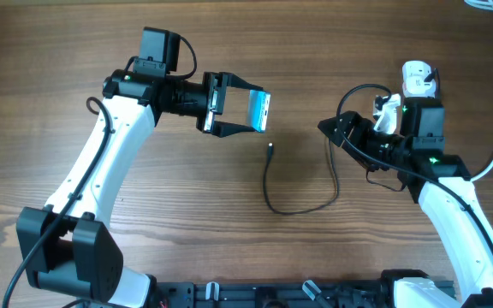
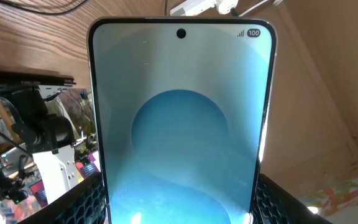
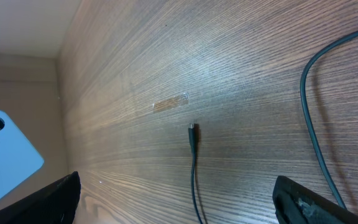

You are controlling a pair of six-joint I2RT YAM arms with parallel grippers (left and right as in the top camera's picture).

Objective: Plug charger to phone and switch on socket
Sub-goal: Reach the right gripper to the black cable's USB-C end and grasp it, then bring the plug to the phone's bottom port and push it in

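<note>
Two claws are seen: the left gripper (image 1: 245, 109) is clenched on the rigid, slippery phone (image 1: 258, 109), held off the table (image 1: 187, 214); the right gripper (image 3: 179, 208) is spread, empty. The charger (image 1: 266, 180), limp and light on the wood, is judged best pinched just behind its connector (image 1: 270, 147).

You're just looking at a wood-grain table (image 1: 195, 248) here, with a small pale smudge (image 3: 169, 103) sitting on it.
</note>
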